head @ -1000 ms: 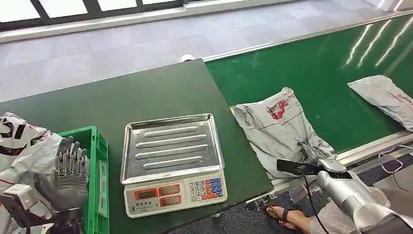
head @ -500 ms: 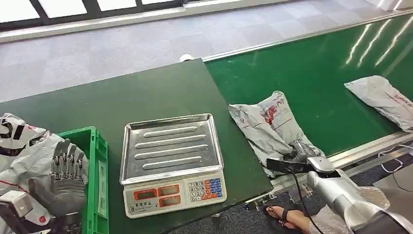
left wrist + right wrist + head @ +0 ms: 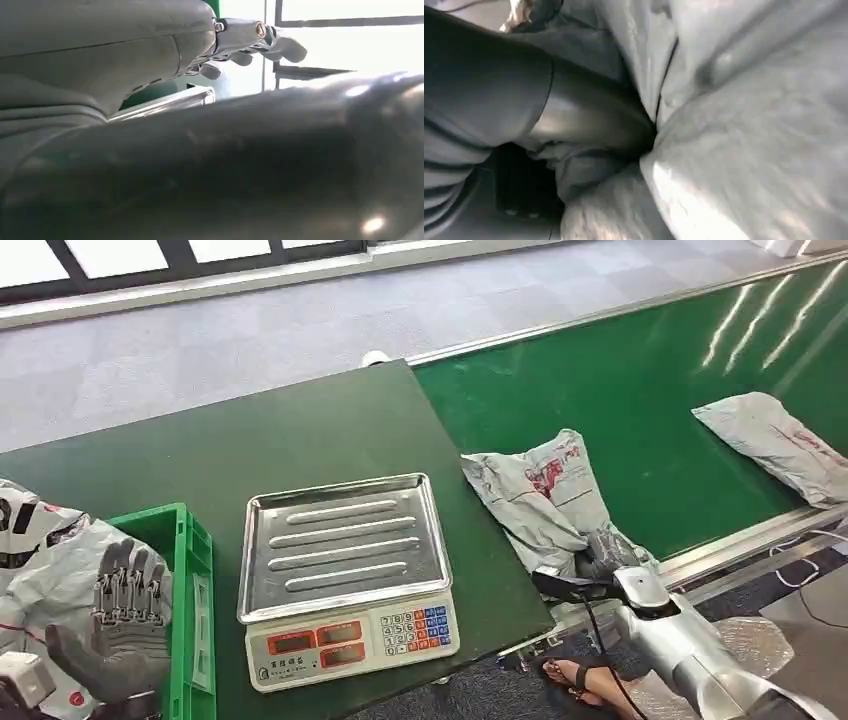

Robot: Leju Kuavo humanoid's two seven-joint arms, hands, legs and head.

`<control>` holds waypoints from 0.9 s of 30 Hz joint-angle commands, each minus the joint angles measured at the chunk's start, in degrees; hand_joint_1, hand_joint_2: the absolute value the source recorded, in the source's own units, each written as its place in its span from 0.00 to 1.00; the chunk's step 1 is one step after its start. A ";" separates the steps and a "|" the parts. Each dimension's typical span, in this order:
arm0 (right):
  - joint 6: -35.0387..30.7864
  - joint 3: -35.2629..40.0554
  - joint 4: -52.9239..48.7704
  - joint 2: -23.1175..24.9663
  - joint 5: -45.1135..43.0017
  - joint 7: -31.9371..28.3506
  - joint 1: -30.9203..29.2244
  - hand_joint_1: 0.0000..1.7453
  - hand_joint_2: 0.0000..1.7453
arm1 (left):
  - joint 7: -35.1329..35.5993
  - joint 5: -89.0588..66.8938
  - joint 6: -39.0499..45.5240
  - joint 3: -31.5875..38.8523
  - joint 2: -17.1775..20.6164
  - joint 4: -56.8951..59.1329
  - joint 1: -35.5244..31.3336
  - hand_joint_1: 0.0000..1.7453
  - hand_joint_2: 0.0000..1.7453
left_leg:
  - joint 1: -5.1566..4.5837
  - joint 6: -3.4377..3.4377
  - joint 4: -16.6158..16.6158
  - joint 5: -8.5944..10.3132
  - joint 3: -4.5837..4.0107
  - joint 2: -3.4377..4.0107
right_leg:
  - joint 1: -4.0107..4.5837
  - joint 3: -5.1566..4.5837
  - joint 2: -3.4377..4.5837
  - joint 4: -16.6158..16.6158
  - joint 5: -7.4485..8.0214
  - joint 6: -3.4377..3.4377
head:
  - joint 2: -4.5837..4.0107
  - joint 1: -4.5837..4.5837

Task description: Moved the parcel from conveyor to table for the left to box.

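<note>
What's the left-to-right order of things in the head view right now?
Left hand → green crate → scale → grey parcel that the right hand grips → second parcel far right on the conveyor.

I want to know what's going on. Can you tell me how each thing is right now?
Crumpled grey plastic parcel: on the green conveyor belt, gripped.
Right hand: gripping that parcel.
Left hand: fingers spread, holding nothing.
Silver-trayed weighing scale: tray bare.
Second grey parcel: lying on the belt, untouched.
</note>
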 commanded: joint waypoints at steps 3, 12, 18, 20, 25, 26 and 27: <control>-7.42 -9.47 -27.18 13.81 5.31 1.85 8.56 1.00 1.00 | 0.15 -1.00 -0.24 2.97 -1.62 -1.85 1.97 0.00 0.00 | 0.36 -0.28 -0.11 -0.04 0.15 0.40 | 0.17 -0.20 0.40 0.05 -0.03 -0.44 | 0.00 -0.07; -17.81 -11.63 -44.20 20.97 7.53 -3.32 17.49 1.00 1.00 | -0.03 -1.88 -1.41 1.65 -1.70 2.08 -1.68 0.00 0.00 | 0.28 -0.53 -0.20 0.38 0.23 -0.90 | 0.16 -0.27 -0.85 0.18 -0.27 -0.60 | 0.00 -0.13; -22.12 -9.58 -52.33 23.76 9.10 -4.38 22.43 1.00 1.00 | -0.52 -2.45 -1.87 1.48 -1.99 4.45 -2.53 0.00 0.00 | 0.23 -0.52 -0.19 0.36 0.25 -0.92 | 0.18 -0.25 -0.93 0.18 -0.29 -0.58 | 0.00 -0.13; -22.37 -9.40 -52.87 23.82 9.32 -4.45 22.85 1.00 1.00 | -0.61 -2.55 -1.94 1.42 -1.99 4.41 -2.37 0.00 0.00 | 0.22 -0.49 -0.19 0.35 0.25 -0.88 | 0.18 -0.26 -0.89 0.17 -0.28 -0.56 | 0.00 -0.13; -22.43 -9.61 -52.84 23.64 9.29 -4.45 22.69 1.00 1.00 | -0.64 -2.57 -1.94 1.45 -1.95 4.35 -2.25 0.00 0.00 | 0.20 -0.45 -0.16 0.32 0.22 -0.80 | 0.18 -0.31 -0.83 0.17 -0.25 -0.55 | 0.00 -0.13; -22.51 -9.77 -52.53 23.61 9.29 -4.45 22.64 1.00 1.00 | -0.64 -2.56 -1.96 1.43 -2.07 4.12 -2.23 0.00 0.00 | 0.20 -0.43 -0.21 0.35 0.24 -0.83 | 0.17 -0.28 -0.83 0.11 -0.22 -0.55 | -0.02 -0.13; -23.38 -9.59 -53.05 24.01 9.36 -5.01 22.84 1.00 1.00 | -0.71 -2.65 -2.10 1.73 -2.24 3.83 -1.93 0.00 0.00 | 0.22 -0.44 -0.18 0.32 0.23 -0.80 | 0.20 -0.29 -0.83 0.12 -0.22 -0.55 | 0.00 -0.13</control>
